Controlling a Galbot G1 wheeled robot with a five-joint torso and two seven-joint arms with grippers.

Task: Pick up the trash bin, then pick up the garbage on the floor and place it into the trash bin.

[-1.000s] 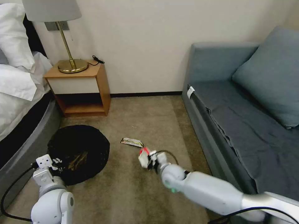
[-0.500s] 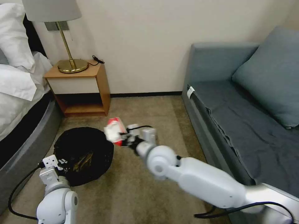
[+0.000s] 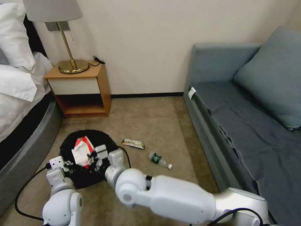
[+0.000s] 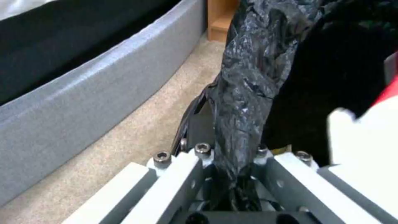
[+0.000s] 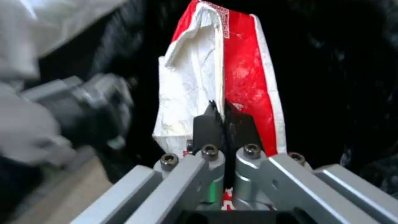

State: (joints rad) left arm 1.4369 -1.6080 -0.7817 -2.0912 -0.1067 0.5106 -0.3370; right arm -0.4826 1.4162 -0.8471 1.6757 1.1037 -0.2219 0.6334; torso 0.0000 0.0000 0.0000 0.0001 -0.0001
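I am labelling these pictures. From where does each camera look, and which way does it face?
Head: up high, facing down at floor; both arms, bin, bottle, wrapper.
Left wrist: behind left gripper, shut on bin's bag.
Right wrist: behind right gripper, shut on red-and-white packet over bin.
Shared: packet, bag.

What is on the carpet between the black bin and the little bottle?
A flat snack wrapper lies there, between the bin and the bottle; the rest is bare carpet. The head view shows it.

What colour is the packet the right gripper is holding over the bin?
Red and white packet; the right wrist view shows it best.
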